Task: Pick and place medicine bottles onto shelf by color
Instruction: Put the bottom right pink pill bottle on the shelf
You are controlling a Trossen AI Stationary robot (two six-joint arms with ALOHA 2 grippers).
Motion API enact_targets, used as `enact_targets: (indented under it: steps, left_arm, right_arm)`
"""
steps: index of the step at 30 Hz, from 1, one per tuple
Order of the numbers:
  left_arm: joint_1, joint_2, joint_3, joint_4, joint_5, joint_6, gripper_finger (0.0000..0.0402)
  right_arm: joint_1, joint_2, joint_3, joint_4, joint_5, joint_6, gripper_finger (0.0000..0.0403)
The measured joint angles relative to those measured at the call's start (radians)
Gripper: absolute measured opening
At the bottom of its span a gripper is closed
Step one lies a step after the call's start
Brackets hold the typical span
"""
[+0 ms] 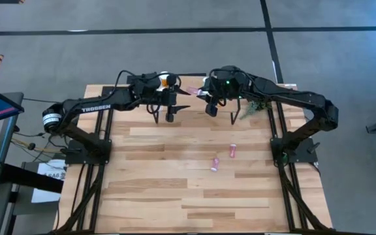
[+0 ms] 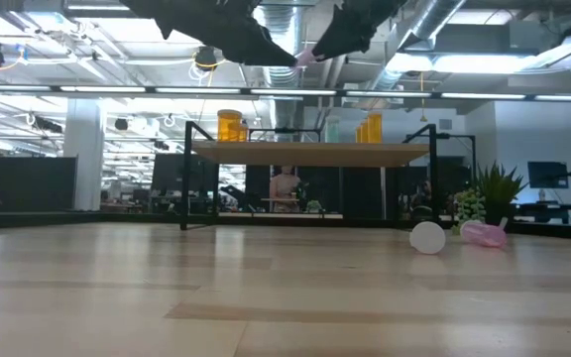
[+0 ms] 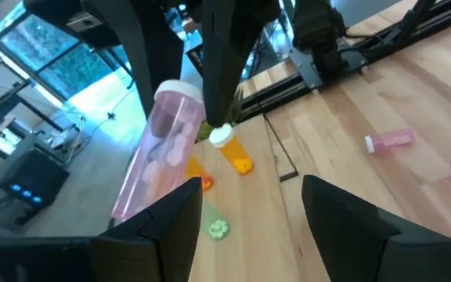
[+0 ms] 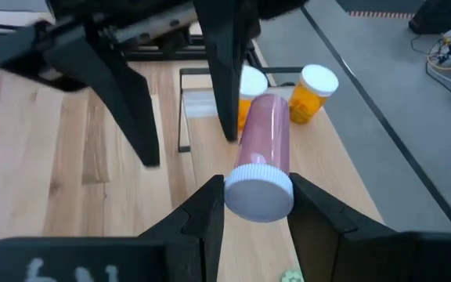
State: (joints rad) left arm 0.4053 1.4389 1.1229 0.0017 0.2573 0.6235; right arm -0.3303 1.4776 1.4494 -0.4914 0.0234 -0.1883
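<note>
While clamped, pink bottle (image 4: 263, 149) between right hand (image 4: 255, 205) fingers, above shelf (image 4: 343, 188)

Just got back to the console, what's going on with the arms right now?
The right gripper holds a pink bottle up over the shelf, where orange bottles already stand. The left gripper hangs close by with its fingers apart and nothing between them. Two more pink bottles lie on the table, not yet shelved.
</note>
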Motion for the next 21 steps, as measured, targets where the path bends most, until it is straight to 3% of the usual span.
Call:
enact_targets:
  steps: [6, 13, 17, 21]
  left_arm:
    - [0.0, -0.089, 0.0, -0.072, -0.045, -0.007, 0.0211]
    - [0.0, -0.218, 0.001, -0.142, 0.007, -0.05, 0.0211]
    - [0.023, -0.225, -0.015, -0.158, 0.032, -0.05, 0.0211]
    - [0.053, -0.222, -0.035, -0.155, 0.04, -0.054, 0.0211]
  right_arm:
    - [-0.02, 0.0, 0.0, -0.023, 0.0, 0.01, 0.0141]
    - [-0.081, 0.0, 0.0, -0.026, -0.004, 0.024, 0.0141]
    - [-0.137, 0.01, 0.004, -0.02, -0.104, 0.036, 0.0141]
    - [-0.17, 0.091, 0.096, -0.099, -0.146, 0.034, 0.0141]
